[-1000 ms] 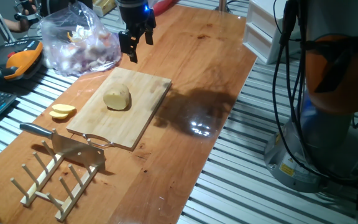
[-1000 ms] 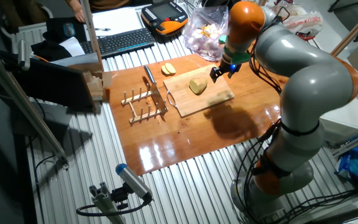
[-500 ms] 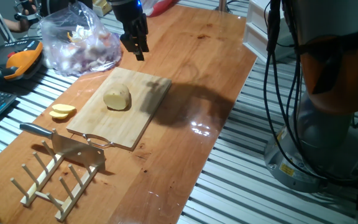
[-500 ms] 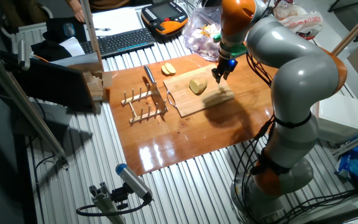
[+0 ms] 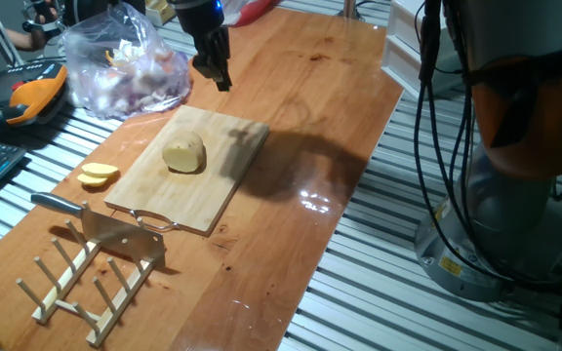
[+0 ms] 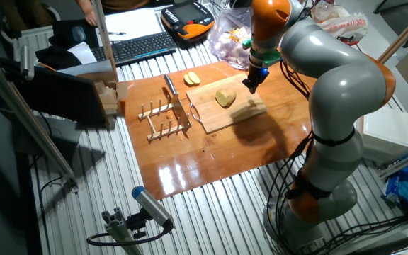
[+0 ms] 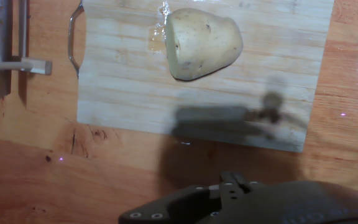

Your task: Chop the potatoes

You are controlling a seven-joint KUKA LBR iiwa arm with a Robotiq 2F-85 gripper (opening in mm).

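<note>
The arm (image 6: 346,78) is showing grey rounded shells with orange joint bands; black cables are trailing down its base, and a black gripper (image 5: 213,63) is glowing blue on top.

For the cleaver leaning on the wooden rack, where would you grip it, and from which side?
Grip the cleaver by its handle, coming from above. The handle juts clear of the wooden rack toward the potato slices, while the broad blade leans against the rack's pegs, so it looks awkward to pinch. The gripper hangs above the cutting board.
</note>
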